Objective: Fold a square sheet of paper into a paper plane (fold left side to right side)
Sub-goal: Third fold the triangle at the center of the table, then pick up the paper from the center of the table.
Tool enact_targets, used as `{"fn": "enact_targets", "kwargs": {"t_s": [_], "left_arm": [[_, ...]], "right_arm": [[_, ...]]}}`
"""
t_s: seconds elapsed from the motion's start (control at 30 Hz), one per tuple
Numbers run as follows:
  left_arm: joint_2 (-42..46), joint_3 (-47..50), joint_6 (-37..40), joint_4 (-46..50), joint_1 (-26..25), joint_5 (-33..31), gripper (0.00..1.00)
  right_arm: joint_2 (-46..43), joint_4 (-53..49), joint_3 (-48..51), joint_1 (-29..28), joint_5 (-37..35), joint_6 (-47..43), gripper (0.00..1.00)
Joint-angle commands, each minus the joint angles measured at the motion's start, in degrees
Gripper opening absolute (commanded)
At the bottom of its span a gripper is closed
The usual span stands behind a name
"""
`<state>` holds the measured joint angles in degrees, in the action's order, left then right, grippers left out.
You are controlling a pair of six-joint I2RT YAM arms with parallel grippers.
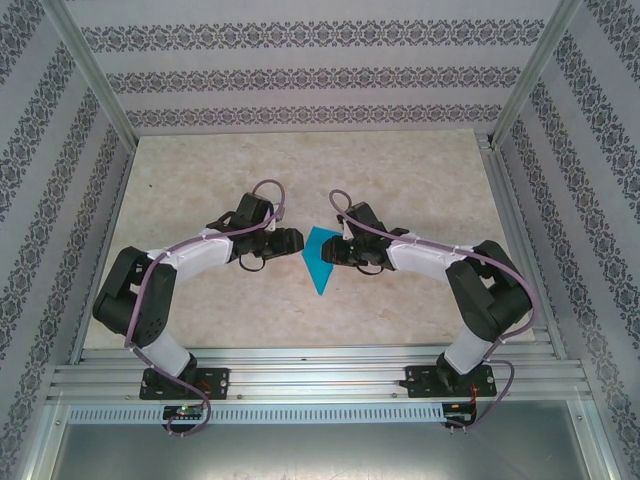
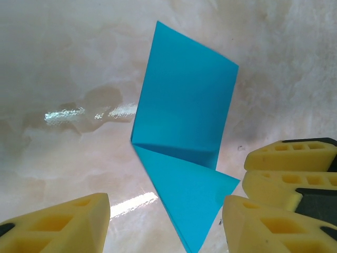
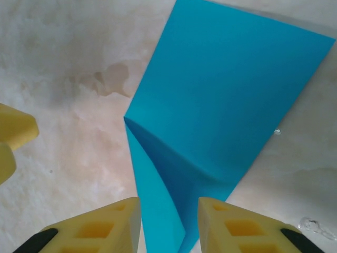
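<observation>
The cyan-blue sheet of paper (image 1: 320, 260) lies mid-table between both grippers, folded into a narrow pointed shape like a rough paper plane, with its tip toward the near edge. In the left wrist view one panel (image 2: 184, 105) stands up from a crease and a triangular flap (image 2: 195, 200) lies flat. My left gripper (image 1: 296, 240) (image 2: 163, 229) is open, its yellow fingers apart on either side of the paper's tip. My right gripper (image 1: 336, 251) (image 3: 168, 229) is open too. The raised fold (image 3: 174, 174) runs between its fingers, which do not pinch it.
The marble-look table (image 1: 300, 170) has bare room behind and to both sides of the paper. Patterned walls and an aluminium frame (image 1: 100, 80) enclose it. Rails (image 1: 320, 372) run along the near edge by the arm bases. The right arm's fingers (image 2: 295, 158) sit close beside the left gripper.
</observation>
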<state>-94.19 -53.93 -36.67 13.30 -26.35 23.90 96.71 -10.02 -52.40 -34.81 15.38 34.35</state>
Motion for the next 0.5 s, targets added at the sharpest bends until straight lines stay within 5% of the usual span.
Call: {"fn": "enact_targets", "kwargs": {"t_s": [0.0,0.47], "left_arm": [[-1.5,-0.4,-1.4,-1.9,0.4,1.3,0.59],[-7.3,-3.1,-2.5,-3.2,0.3,3.8,0.59]], "right_arm": [[1.3,-0.8,-1.3,0.2,0.9,-2.0,0.31],[4.4,-4.0,-2.9,0.5,-0.9,-2.8,0.1]]}}
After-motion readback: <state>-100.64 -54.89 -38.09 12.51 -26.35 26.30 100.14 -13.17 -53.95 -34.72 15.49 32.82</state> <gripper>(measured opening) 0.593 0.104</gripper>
